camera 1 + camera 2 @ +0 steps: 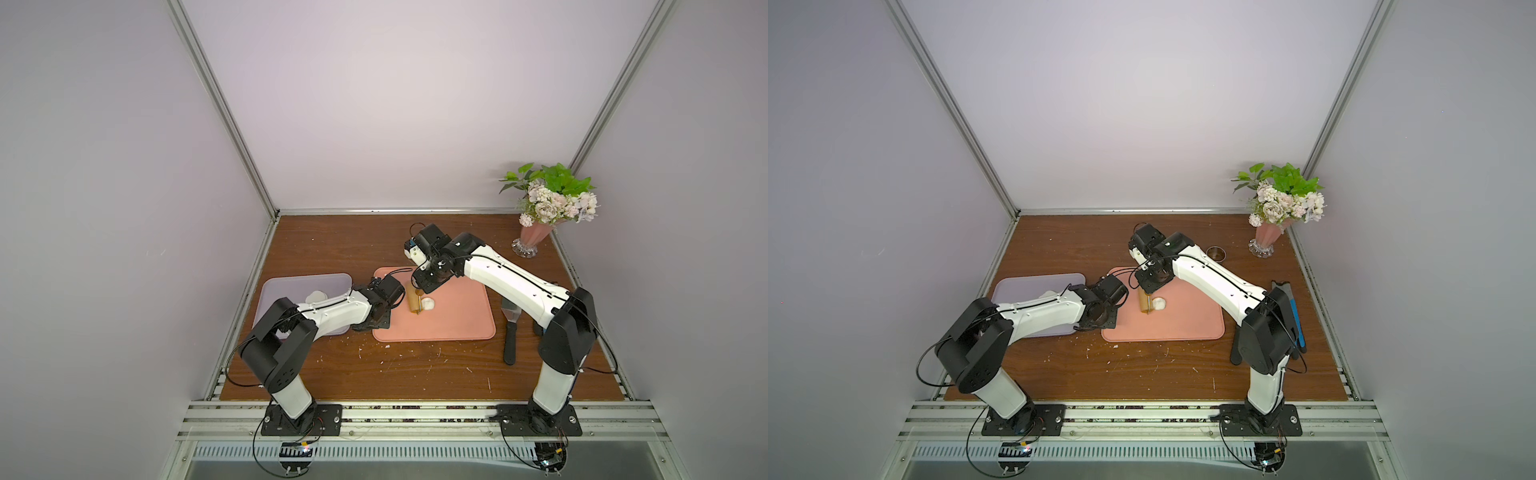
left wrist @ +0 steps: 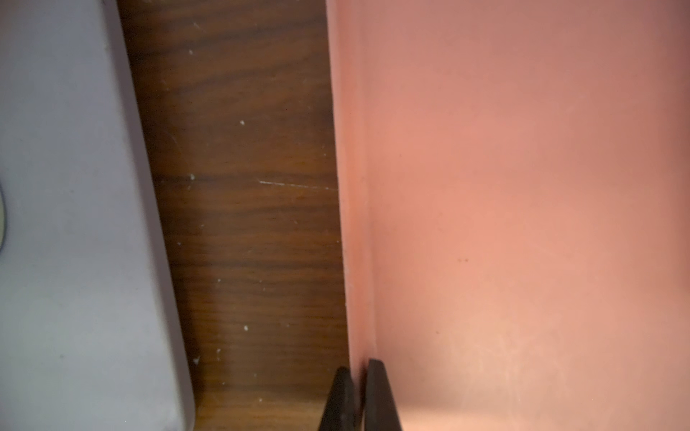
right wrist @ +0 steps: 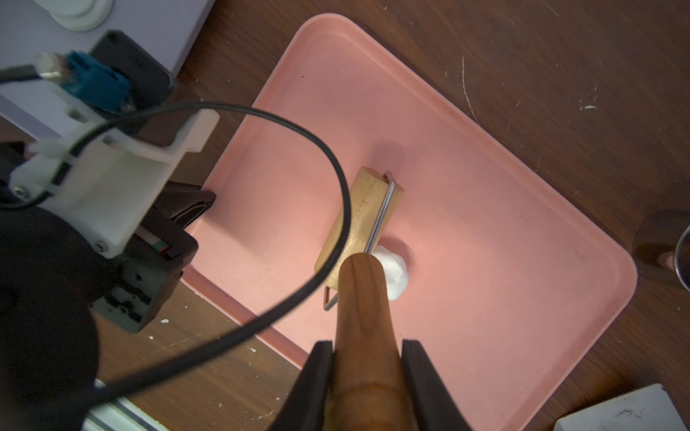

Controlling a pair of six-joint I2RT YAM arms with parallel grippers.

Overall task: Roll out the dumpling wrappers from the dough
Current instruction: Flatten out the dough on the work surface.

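- Right gripper (image 3: pixel 367 352): clamped on the roller's dark wooden handle (image 3: pixel 364 309), one finger (image 3: pixel 321 367) on each side.
- Just past the fingertips: handle end, then a wire yoke (image 3: pixel 381 218) running along the tan roller drum (image 3: pixel 356 220).
- Drum down on the pink tray (image 3: pixel 504 261), set at an angle across the handle line.
- Dough (image 3: pixel 395 274): small knobbly white lump, unrolled, on the pink tray just beside the drum's gripper-side end. Partly hidden by the handle tip; contact with the drum not clear.
- Same layout in both top views: drum (image 1: pixel 413 302) under the right wrist, lump (image 1: pixel 1158 304) just beside it.
- Left gripper (image 2: pixel 359 377): closed, fingertips (image 2: pixel 341 395) together right at the pink tray's rim (image 2: pixel 354 224). Pinching the rim or only above it: cannot tell.
- Beside those tips: a strip of bare wooden table (image 2: pixel 242 224) with white crumbs, then the lavender tray (image 2: pixel 74 280), apart from the pink one.
- Dumpling wrappers (image 1: pixel 316 296): round white discs stacked on the lavender tray, back along the left forearm from the gripper, well apart from the dough. Edge of the stack also in the right wrist view (image 3: pixel 80 15).
- Well to the right of the right gripper, under the arm: black-handled scraper (image 1: pixel 510 328) on the table.
- Farther out: steel ring cutter (image 1: pixel 1216 252), then a vase of flowers (image 1: pixel 534 239) in the far corner.
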